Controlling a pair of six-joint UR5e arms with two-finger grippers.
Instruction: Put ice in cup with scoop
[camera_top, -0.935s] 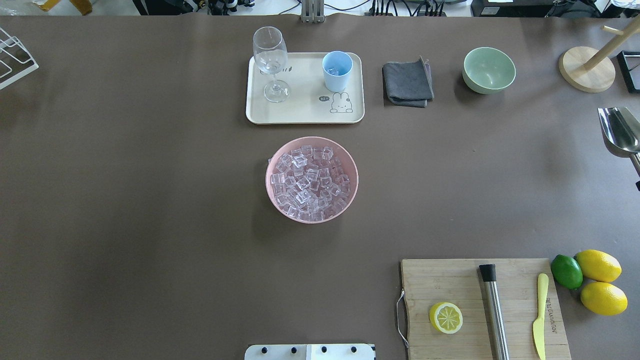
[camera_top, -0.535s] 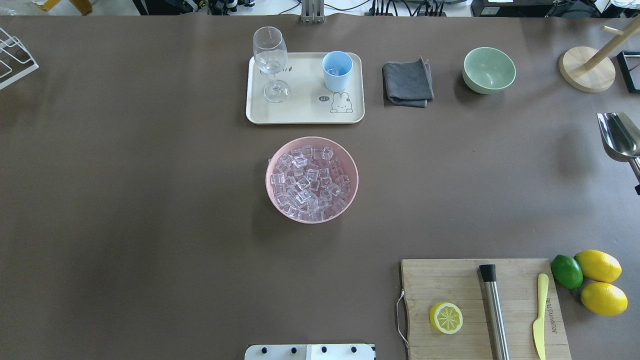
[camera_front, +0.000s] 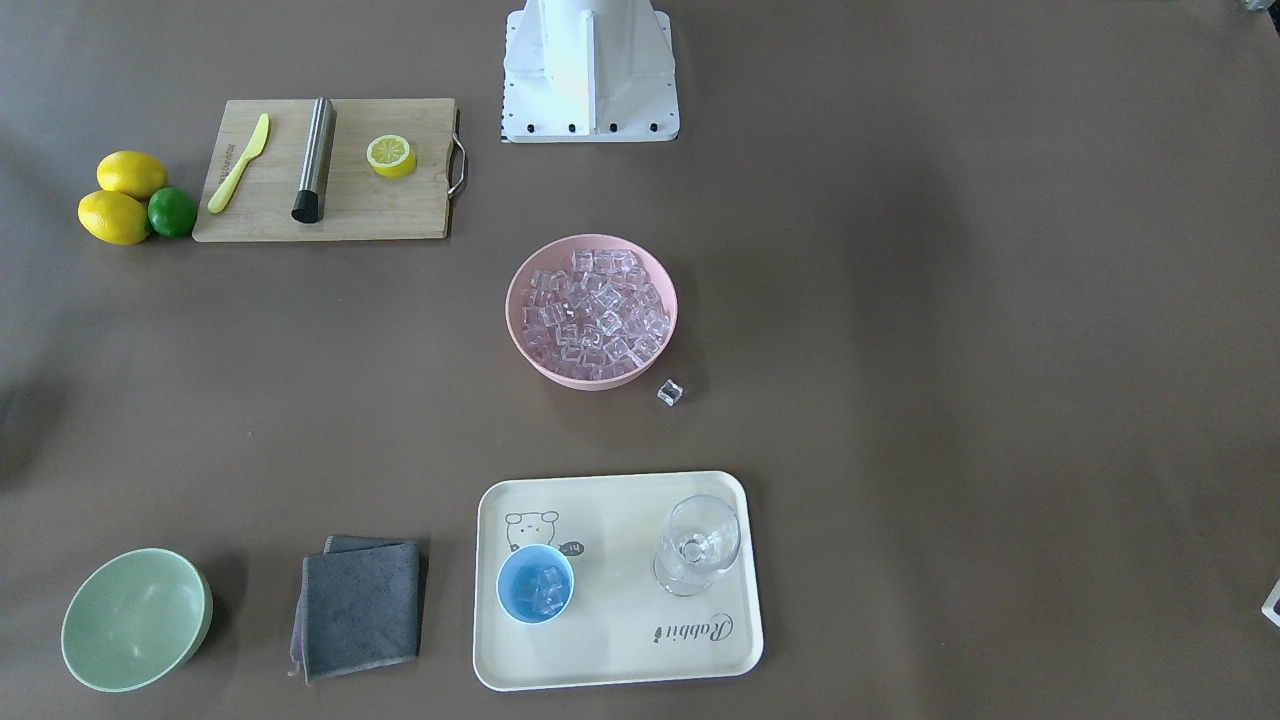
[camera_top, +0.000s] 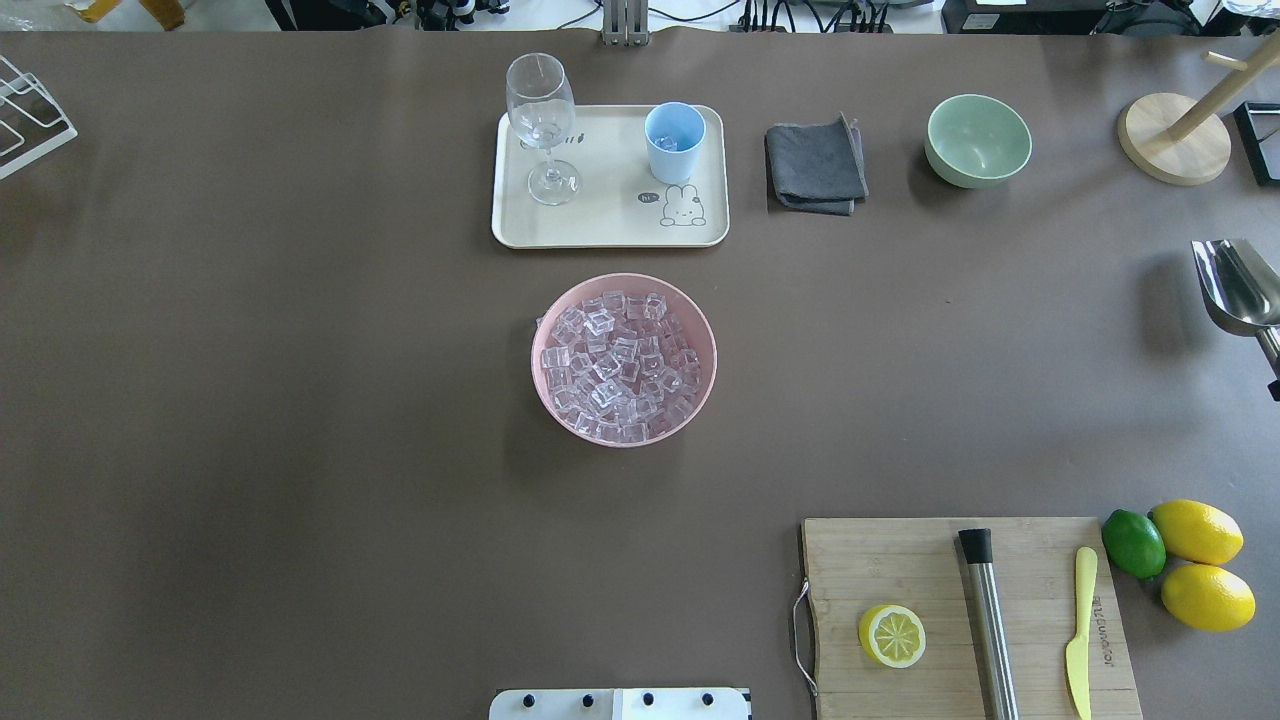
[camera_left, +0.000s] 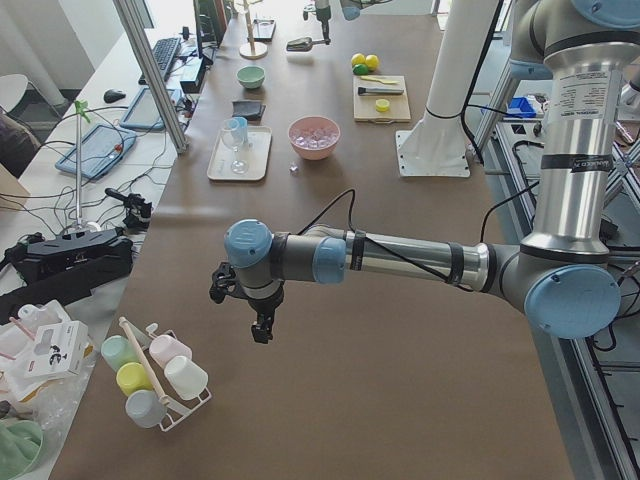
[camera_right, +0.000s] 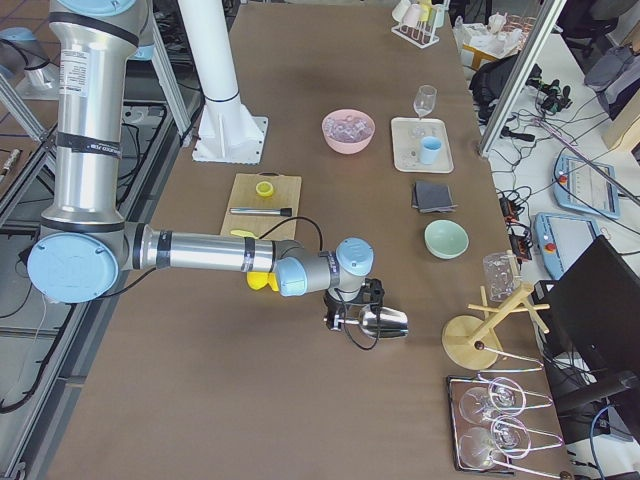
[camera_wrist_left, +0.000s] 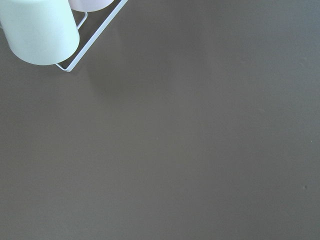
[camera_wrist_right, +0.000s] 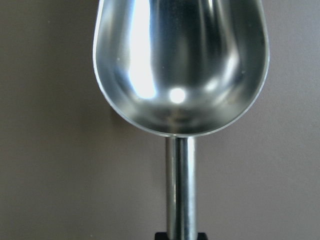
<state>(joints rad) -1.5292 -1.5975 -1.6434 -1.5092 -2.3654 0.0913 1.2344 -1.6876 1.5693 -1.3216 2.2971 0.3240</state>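
The scoop (camera_wrist_right: 180, 65) in the upper frame is smooth, mirror-glossy metal; the table (camera_wrist_right: 45, 175) is matt brown.

1. The ice (camera_top: 622, 365): clear cubes heaped in the pink bowl (camera_top: 655, 438) at the overhead view's centre. A few lie in the cup, and one stray cube (camera_front: 669, 392) sits on the worktop (camera_front: 900, 350) just beside the bowl.
2. The cup (camera_top: 674, 140): light-blue, upright on the cream tray (camera_top: 600, 215), upper centre.
3. The scoop (camera_top: 1238, 285): shiny, empty, at the right edge, raised off the worktop, its handle toward the frame's bottom.

Cream tray (camera_front: 620, 540), lower centre of the front-facing view: the script word "Rabbit" is printed upside down near its lower right corner. In the overhead view, a tiny bubble beside its rabbit drawing reads "hi~". Engraving on the cutting board (camera_top: 900, 560) is illegible.
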